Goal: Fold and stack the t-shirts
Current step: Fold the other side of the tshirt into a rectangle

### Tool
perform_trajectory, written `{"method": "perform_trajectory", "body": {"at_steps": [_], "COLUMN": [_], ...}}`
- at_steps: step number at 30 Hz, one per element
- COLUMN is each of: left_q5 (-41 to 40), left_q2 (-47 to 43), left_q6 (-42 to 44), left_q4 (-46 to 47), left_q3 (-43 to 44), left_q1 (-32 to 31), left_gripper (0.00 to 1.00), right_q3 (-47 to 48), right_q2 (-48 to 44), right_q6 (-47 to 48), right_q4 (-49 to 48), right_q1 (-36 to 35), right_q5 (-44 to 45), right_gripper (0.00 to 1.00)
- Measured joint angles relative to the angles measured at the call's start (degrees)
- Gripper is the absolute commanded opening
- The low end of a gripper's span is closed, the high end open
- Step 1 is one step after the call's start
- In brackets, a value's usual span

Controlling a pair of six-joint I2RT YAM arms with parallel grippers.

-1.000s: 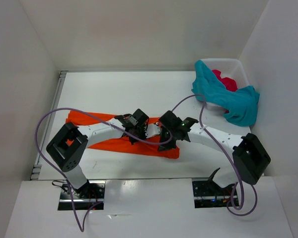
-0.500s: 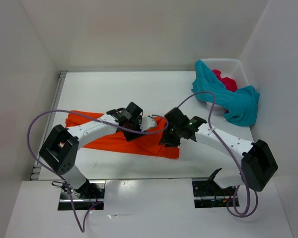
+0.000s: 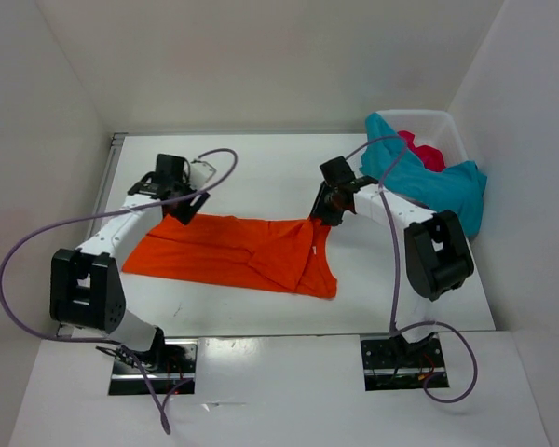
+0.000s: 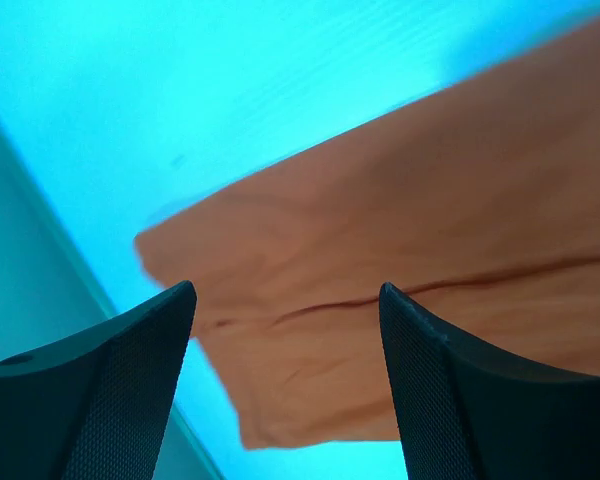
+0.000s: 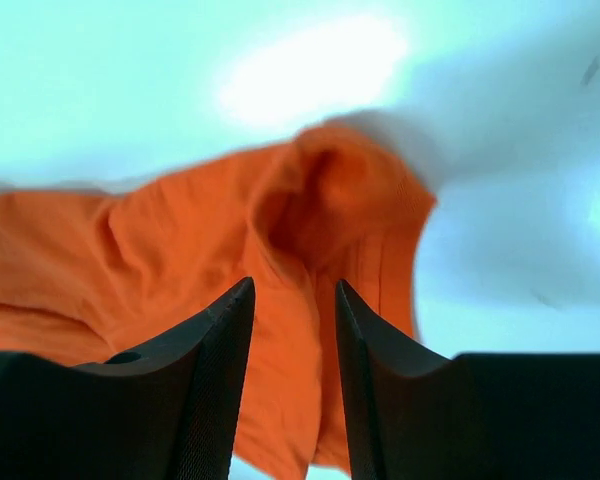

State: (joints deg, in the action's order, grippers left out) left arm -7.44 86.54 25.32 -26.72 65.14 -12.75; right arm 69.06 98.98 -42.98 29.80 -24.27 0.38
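Orange t-shirt [image 3: 214, 253] (rumpled) lies between left gripper [image 3: 184, 207] and right gripper [image 3: 322, 216] — both parted.

We see a white table [image 3: 252, 168] boxed in by plain white walls [image 3: 261, 65] at the back and on both sides, with a thin grey metal strip [image 3: 114, 154] running along the table's left edge. A white plastic basket [image 3: 447, 121] sits in the far right corner of the table, close against the right wall. Along the near edge lies a glossy white panel [image 3: 279, 391] with two rectangular cut-outs.
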Motion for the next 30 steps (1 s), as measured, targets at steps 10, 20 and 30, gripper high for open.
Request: {"method": "perform_trajectory", "body": {"at_steps": [10,20,30], "left_q5": [-1.4,-1.2,-2.7], "left_q2": [11.6,19.3,25.4], "left_q6": [-1.6,-1.8,-3.8], "left_q4": [3.7,4.5,7.0], "left_q3": [5.4,8.2,10.4], "left_q1": [28.0,30.0,29.1], "left_gripper": [0.82,0.82,0.48], "right_q3": [7.3,7.0,3.1], "right_q2": [8.3,10.3,8.4], "right_q6": [4.6,5.6,6.9], "right_q4": [-1.1,-1.2,-3.5], "right_q1": [0.5,3.3,8.1], "right_q5": [0.1,-0.2,-5.5], "right_gripper": [0.44,0.01,0.0]}}
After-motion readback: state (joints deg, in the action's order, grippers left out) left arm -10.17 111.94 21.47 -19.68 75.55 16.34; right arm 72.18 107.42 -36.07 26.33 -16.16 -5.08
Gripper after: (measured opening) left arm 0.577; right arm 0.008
